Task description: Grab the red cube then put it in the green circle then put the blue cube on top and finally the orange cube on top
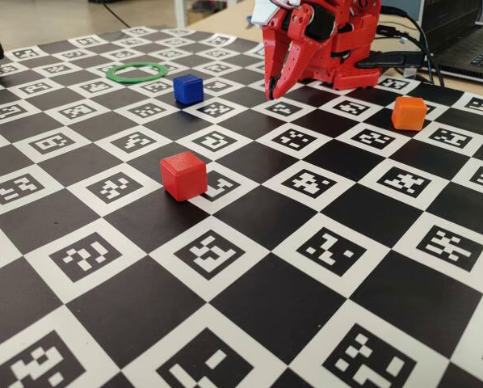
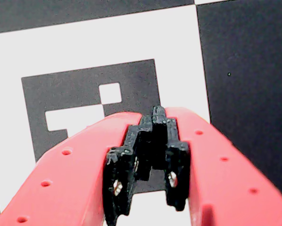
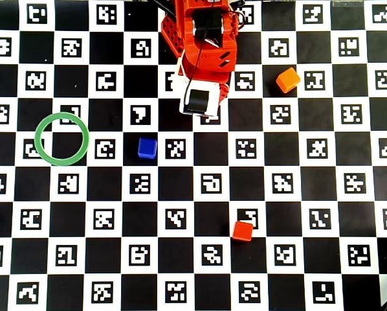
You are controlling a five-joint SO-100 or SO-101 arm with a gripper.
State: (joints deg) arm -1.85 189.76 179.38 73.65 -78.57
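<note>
Red cube [image 1: 183, 175]: sits alone on the checkered board, on a black square beside a white marker square; in the overhead view [image 3: 243, 230] it lies toward the lower middle, well apart from the arm and the other cubes.
Board [image 1: 322, 323]: black and white checkerboard with a coded marker in each white square, covering the counter in all views.
Arm [image 3: 203, 45]: red, folded over its base at the top middle of the overhead view, wrist tipped down toward the board.
Laptop [image 1: 476, 48]: dark, at the far right edge of the fixed view, cables running beside it.
Green circle [image 3: 61, 138]: thin ring lying flat at the left of the overhead view, hollow centre showing board squares, nothing inside it; in the fixed view [image 1: 136, 72] it is left of centre toward the back.
Pincer [image 1: 272, 90]: red fingers with black inner pads, pointing down just above the board near the arm base; in the wrist view [image 2: 153, 115] the tips meet, pressed together with nothing between them, over a white marker square.
Blue cube [image 3: 147, 148]: on the board between the ring and the arm, near the ring but apart from it; in the fixed view [image 1: 188, 88] just left of the pincer.
Orange cube [image 3: 288, 80]: on the board right of the arm in the overhead view, turned at an angle; in the fixed view [image 1: 409, 113] at the right.
</note>
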